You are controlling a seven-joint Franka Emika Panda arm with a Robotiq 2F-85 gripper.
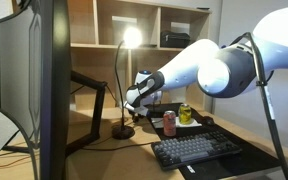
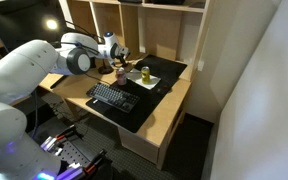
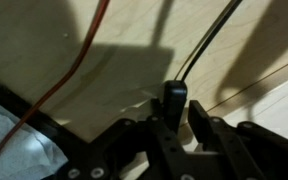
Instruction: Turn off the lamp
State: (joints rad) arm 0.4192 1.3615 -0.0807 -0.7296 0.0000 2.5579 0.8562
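Observation:
The lamp is lit, its small head glowing in front of the shelves. Its thin curved stem runs down to a flat round black base on the wooden desk. My gripper hangs just right of the stem, above the base, and shows in both exterior views. In the wrist view the black fingers are almost together with a small black piece between them, low over the desk. A thin black line, stem or cord, runs up from the small black piece.
A large monitor on a thick black arm fills the near side. A keyboard, a red can and a yellow-green item sit on a black mat. An orange cable crosses the desk.

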